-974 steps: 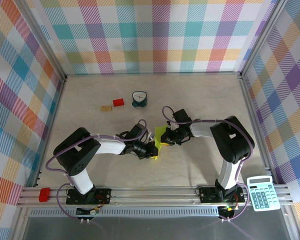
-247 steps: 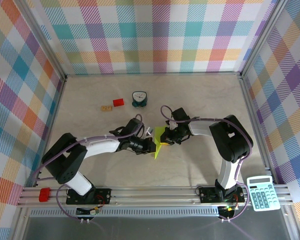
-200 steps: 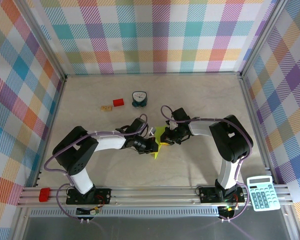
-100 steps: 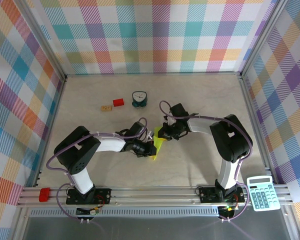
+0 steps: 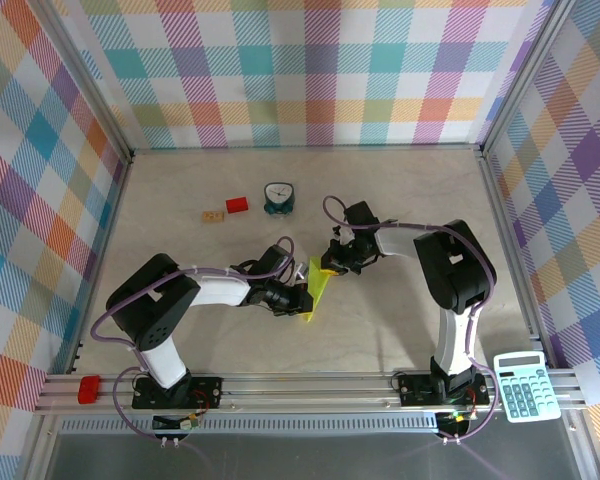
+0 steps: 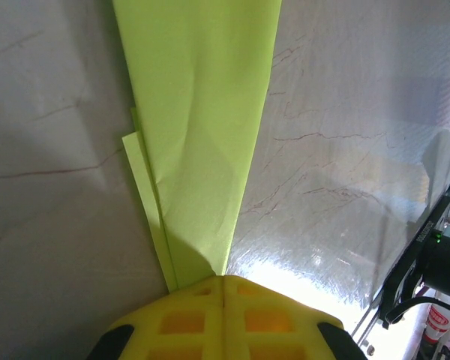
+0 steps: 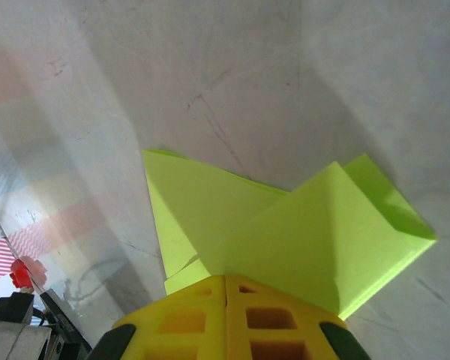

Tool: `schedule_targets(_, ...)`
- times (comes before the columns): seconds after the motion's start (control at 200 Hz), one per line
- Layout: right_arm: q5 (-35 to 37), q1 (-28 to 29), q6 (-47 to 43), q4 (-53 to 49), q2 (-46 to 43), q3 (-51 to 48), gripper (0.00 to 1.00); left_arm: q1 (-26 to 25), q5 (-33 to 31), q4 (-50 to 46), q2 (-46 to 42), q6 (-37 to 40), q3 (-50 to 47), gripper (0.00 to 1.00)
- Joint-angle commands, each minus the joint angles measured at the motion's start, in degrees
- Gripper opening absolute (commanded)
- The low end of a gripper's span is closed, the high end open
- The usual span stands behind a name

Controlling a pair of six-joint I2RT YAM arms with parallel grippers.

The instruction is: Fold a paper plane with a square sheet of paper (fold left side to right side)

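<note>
Sheet of paper (image 5: pixel 319 283), folded narrow, centre of table (image 5: pixel 180 330). Left gripper (image 6: pixel 223 283), right gripper (image 7: pixel 225 279): fingers closed, tips on it. I feared sliding tips would skew the crease.

The sheet of paper (image 5: pixel 316 287) was plain lime yellow-green. The left gripper (image 6: pixel 223 289) and the right gripper (image 7: pixel 225 289) had bright yellow pads edged in black. The left arm (image 5: pixel 218 292) and right arm (image 5: pixel 458 275) were black and white, with purple cables (image 5: pixel 108 312). The table (image 5: pixel 180 245) was pale beige with faint marble veins. At the far left were a red block (image 5: pixel 237 205), a tan block (image 5: pixel 214 215) and a teal clock (image 5: pixel 278 197) with a white face. The walls (image 5: pixel 310 70) bore a pastel plaid of teal, orange, purple and yellow. The calculator (image 5: pixel 523 385) at the near right was mint.
</note>
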Motion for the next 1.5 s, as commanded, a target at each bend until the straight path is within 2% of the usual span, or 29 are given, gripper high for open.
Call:
schedule_targets(0.0, 1.05, -0.22, -1.43, -0.39, 2.06, -1.69, 0.00, -0.06, -0.36, -4.10, -1.29, -0.51, 2.87, 0.00)
schedule_targets(0.375, 1.87, -0.22, -1.89, 0.38, 2.46, -4.74, 0.00, 0.87, 2.55, -6.71, 6.10, 2.63, 13.60, 0.00)
schedule_targets(0.625, 2.96, -0.13, -2.39, -0.37, 3.13, -4.58, 0.00, 0.86, 2.52, -6.95, 10.03, 3.42, 15.86, 0.00)
schedule_targets(0.935, 4.77, -0.20, -3.56, -2.45, 3.85, -3.82, 0.00, 0.57, 1.29, -5.73, 9.93, 2.85, 10.95, 0.00)
schedule_targets(1.495, 6.62, -0.74, -5.41, -6.06, 5.60, -1.33, 0.00, -2.87, 0.88, -6.47, 0.96, 1.26, 1.11, 0.00)
